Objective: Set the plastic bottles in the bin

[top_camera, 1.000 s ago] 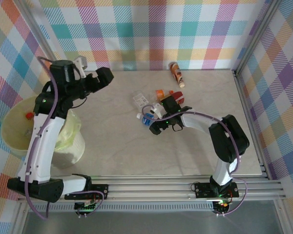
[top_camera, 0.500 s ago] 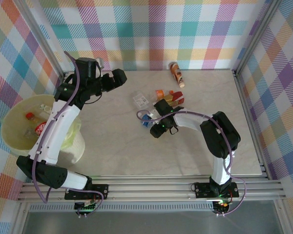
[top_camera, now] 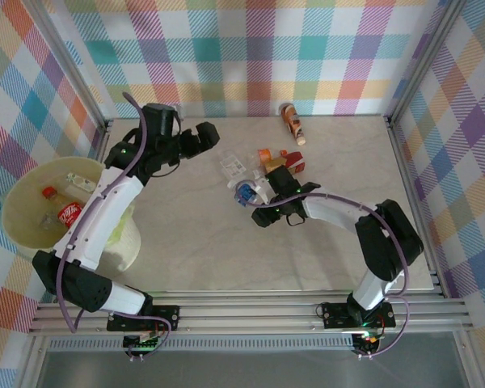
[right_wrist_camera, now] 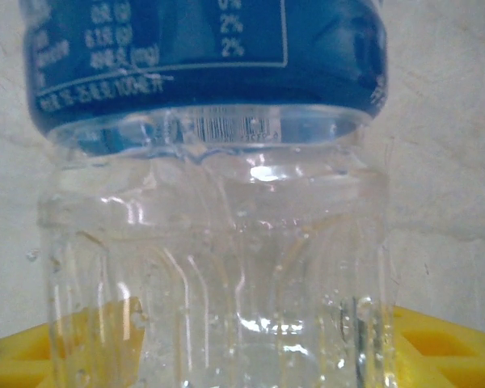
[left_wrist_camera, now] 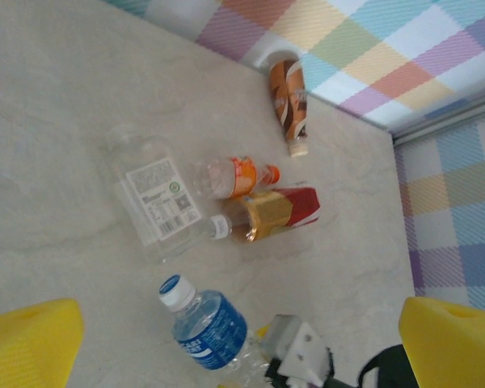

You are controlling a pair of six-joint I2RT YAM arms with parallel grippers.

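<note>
Several plastic bottles lie mid-table: a clear one with a white label, an orange-label one, a red-and-yellow one and a blue-label one. My right gripper is shut on the blue-label bottle's clear lower body, with yellow fingers against both sides. My left gripper hangs open above the table, left of the bottles. The bin stands at the far left with bottles inside.
An orange-brown bottle lies at the back wall. Checked walls and a metal frame close the table on three sides. The left arm's links cross over the bin's right rim.
My left arm has shifted slightly right over the table, toward the bottles, staying open. My right gripper has closed on the blue-label bottle and shifted it slightly.
</note>
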